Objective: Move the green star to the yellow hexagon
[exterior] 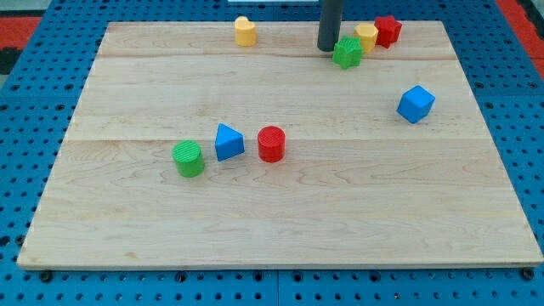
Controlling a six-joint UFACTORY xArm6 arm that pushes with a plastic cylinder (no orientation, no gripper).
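From my remote seat I saw my tip [328, 48] planted on the wooden board [280, 212] near the view's top edge, just to the view's left of the green star [347, 53]. The rod ended plain, with nothing to part or close; whether its end actually touched the star's side or stood a hair off I could not tell.

The green star lay at the view's top, right of centre, and pressed close against it on the upper right was the yellow hexagon [367, 35]. The two looked to be touching, or very nearly so. Just beyond the hexagon, further to the view's right, sat a red block [388, 30] of a star-like outline, and it seemed to butt against the hexagon too, so the three formed a tight cluster along the board's top edge.

A second yellow block [246, 31], rounded on top, stood well apart to the view's left along that same edge. A blue cube [416, 104] lay lower down towards the view's right, clear of the cluster.

Far from all this, in the middle-left of the board, a green cylinder [189, 158], a blue triangle [228, 142] and a red cylinder [271, 144] stood in a row, close together. Blue pegboard [17, 110] surrounded the board on every side.
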